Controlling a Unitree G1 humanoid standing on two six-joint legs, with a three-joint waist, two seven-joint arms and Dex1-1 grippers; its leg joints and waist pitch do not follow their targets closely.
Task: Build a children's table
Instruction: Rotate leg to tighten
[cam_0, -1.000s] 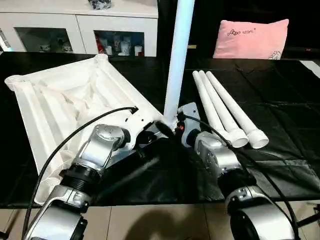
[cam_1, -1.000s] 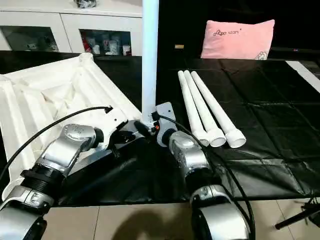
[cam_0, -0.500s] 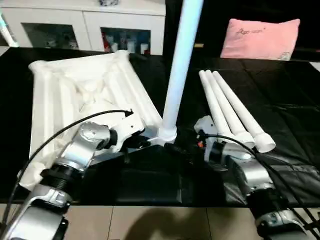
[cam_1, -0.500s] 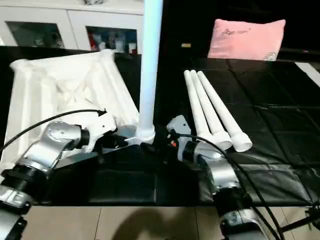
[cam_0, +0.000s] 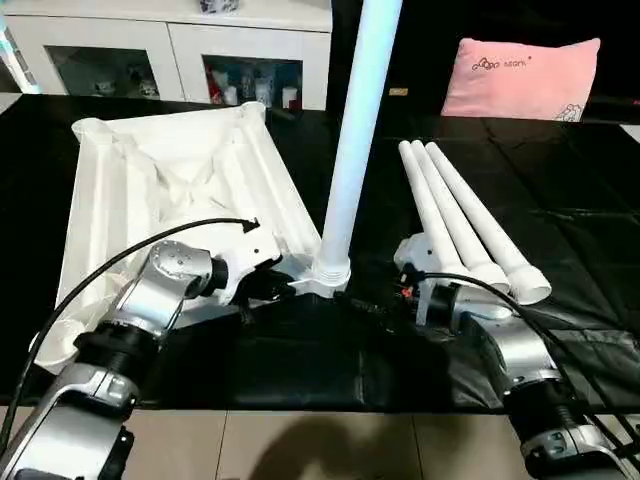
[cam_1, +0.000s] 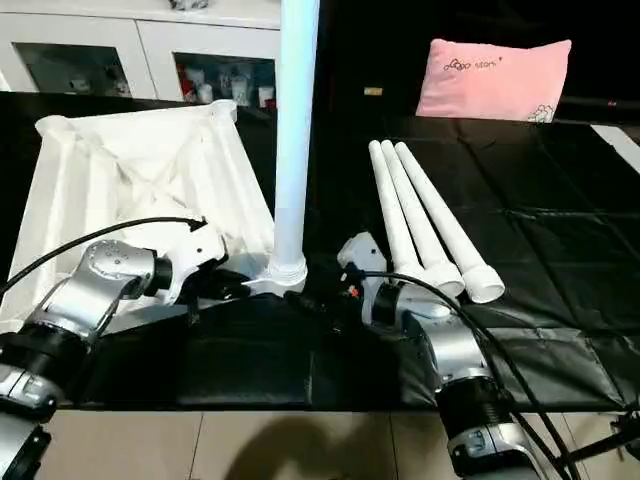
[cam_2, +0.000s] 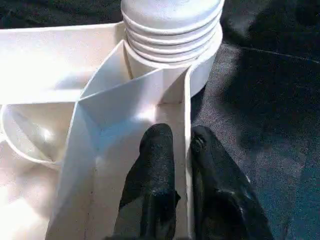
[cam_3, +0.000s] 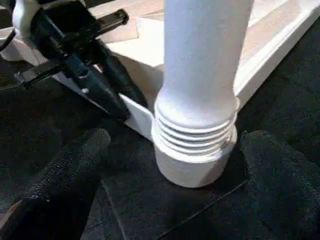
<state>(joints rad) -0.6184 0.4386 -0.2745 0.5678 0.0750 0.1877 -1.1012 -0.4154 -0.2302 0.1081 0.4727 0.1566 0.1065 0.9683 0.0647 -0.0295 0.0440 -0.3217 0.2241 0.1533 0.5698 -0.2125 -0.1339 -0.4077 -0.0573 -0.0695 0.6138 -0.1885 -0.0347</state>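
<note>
Head views: the white table top (cam_0: 170, 190) lies upside down on the black sheet (cam_0: 560, 200), ribbed underside up, long axis running away from me and slanted left; its near edge is covered by my left forearm. One tube leg (cam_0: 355, 140) stands upright in the near right corner socket (cam_0: 330, 275), upper end cut off by the frame. Three loose legs (cam_0: 465, 215) lie side by side to the right, touching, flared ends toward me, long axes running away and angling left. Pink pillow (cam_0: 525, 78) and white cabinet (cam_0: 170, 45) at the back. My left gripper (cam_0: 272, 290) sits at the top's near rim by the socket, my right gripper (cam_0: 395, 290) just right of the leg; fingertips hard to make out here. Left wrist view: my two black fingers (cam_2: 155, 175) straddle a thin upright rim wall (cam_2: 188, 165), nearly together, clamped on it; the threaded leg base (cam_2: 170, 30) is just beyond. Right wrist view: my fingers (cam_3: 65, 170) are spread wide either side of the leg's ribbed base (cam_3: 195, 135), not touching it; my left gripper (cam_3: 117, 97) pinches the rim beside it.
</note>
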